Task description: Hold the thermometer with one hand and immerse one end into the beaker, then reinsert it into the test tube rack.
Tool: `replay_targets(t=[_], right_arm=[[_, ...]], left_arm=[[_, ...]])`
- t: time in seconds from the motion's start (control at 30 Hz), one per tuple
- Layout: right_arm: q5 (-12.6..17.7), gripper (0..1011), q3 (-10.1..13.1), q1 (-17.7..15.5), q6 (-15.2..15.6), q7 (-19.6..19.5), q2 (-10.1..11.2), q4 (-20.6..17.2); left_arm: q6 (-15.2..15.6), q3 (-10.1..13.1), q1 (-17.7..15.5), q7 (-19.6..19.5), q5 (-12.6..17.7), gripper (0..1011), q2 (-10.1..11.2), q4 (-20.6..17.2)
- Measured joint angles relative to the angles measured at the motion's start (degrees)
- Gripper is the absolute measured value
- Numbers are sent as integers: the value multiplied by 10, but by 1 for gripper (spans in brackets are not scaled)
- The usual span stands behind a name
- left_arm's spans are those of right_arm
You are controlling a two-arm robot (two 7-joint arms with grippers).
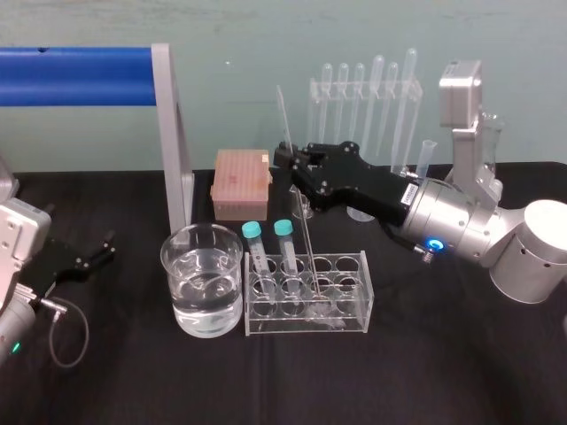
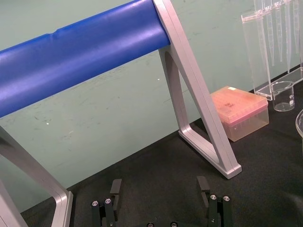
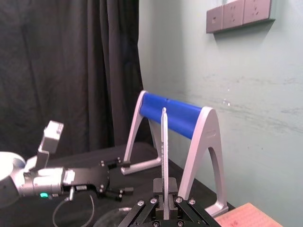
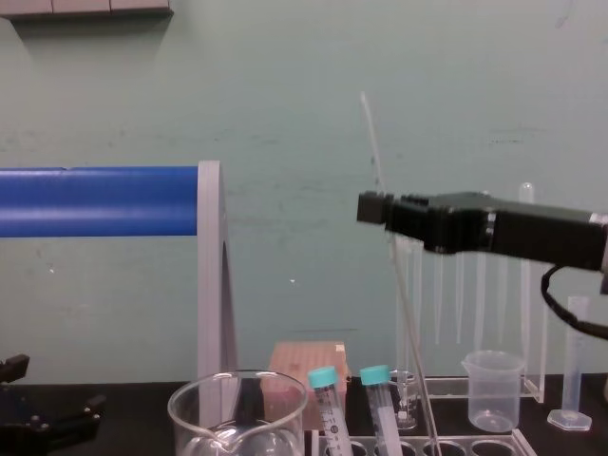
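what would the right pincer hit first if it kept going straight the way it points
Probably the grey post holding the blue bar: the right pincer, shut on the thermometer, points at it. Depth is unclear; it might pass.

So the thermometer [image 1: 306,239] is a long skinny clear rod, tilted, with its bottom tip down in a middle hole of the test tube rack [image 1: 345,312] and its top leaning left. The rack is clear plastic and sits mid-desk [image 1: 425,372]. The beaker [image 1: 170,266] stands upright just left of it, roughly half full of clear water [image 1: 204,305].
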Motion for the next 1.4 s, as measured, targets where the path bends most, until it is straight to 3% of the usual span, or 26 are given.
replay_targets(t=[0.53,1.2,1.4], right_arm=[[-51,57,-20,28,9,15,-29,64],[-58,56,-20,32,10,21,-34,71],[-58,182,-20,31,11,21,-33,71]], left_arm=[[0,0,0,0,0,1008,0,0],[0,0,0,0,0,1008,0,0],[0,0,0,0,0,1008,0,0]])
